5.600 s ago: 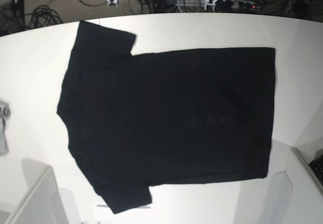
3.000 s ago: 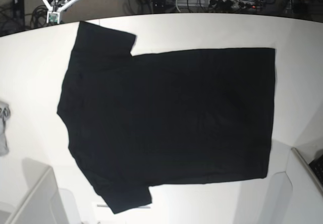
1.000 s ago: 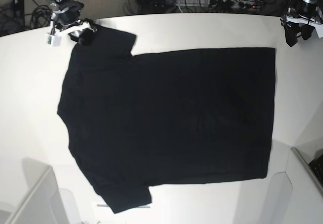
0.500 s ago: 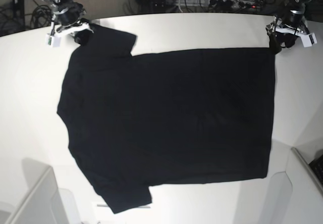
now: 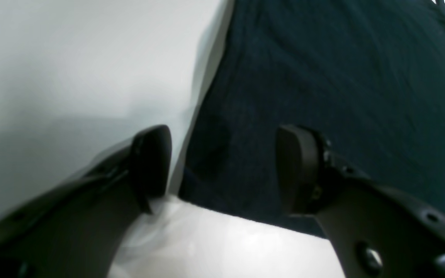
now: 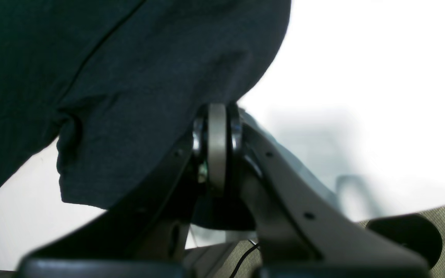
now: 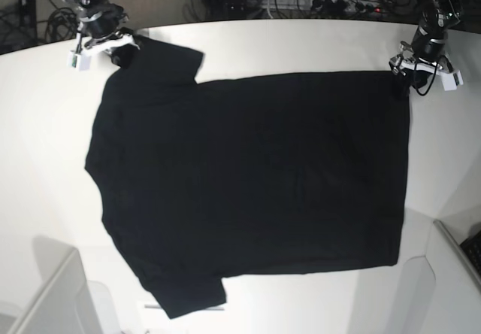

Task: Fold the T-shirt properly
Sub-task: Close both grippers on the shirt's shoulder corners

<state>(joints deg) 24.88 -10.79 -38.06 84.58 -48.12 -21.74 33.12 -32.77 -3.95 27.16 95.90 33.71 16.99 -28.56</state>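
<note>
Black T-shirt (image 7: pixel 248 176) unmoved; right tool (image 6: pixel 216 127) now pinches its sleeve, left tool (image 5: pixel 222 170) gapes over the hem corner.

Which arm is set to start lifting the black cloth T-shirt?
Likely right: the right gripper is shut on the black cloth T-shirt sleeve corner. The left gripper is open, straddling the hem corner.

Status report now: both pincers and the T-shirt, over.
Right pincer shut on T-shirt sleeve corner. Left pincer open, straddling hem corner, not gripping. Shirt flat on table. Nothing in the way.
</note>
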